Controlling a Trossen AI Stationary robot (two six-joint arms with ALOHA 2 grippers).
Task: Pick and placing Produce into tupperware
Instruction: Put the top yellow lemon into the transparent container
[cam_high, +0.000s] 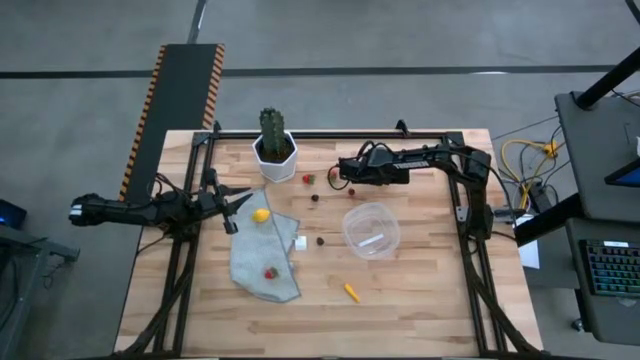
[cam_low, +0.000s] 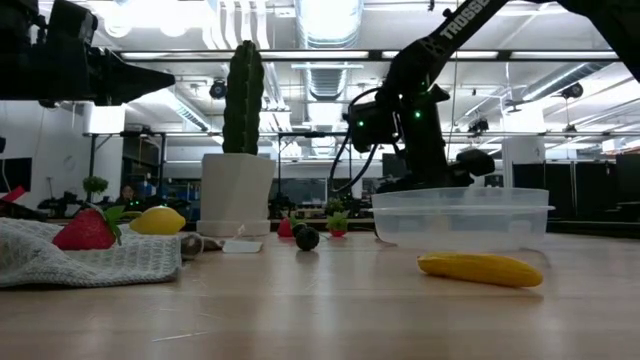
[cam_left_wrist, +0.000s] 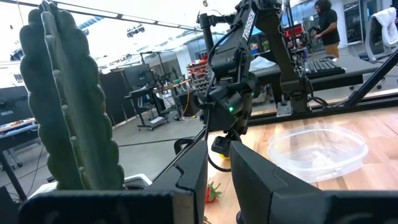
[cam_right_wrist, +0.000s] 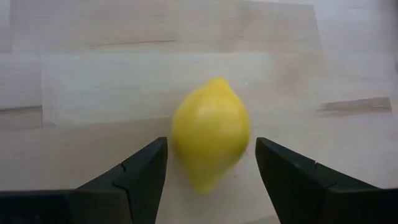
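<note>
My right gripper (cam_right_wrist: 210, 148) is open and points down near the table's far edge (cam_high: 343, 175). Its fingers stand on either side of a yellow lemon (cam_right_wrist: 210, 142) that lies on the wood, with a thin gap on each side. A second lemon (cam_high: 261, 214) and a red strawberry (cam_high: 270, 271) rest on the grey cloth (cam_high: 262, 258). The yellow banana (cam_high: 351, 291) and small berries (cam_high: 315, 197) lie on the bare wood. The clear round tub (cam_high: 371, 228) stands right of centre. My left gripper (cam_high: 235, 207) hovers raised beside the cloth lemon, its fingers (cam_left_wrist: 249, 177) narrowly apart.
A green cactus in a white pot (cam_high: 274, 150) stands at the far edge, close to both grippers. A small white tag (cam_high: 300, 241) sits beside the cloth. A dark berry (cam_high: 320, 240) lies between the tag and the tub. There is bare wood along the near edge.
</note>
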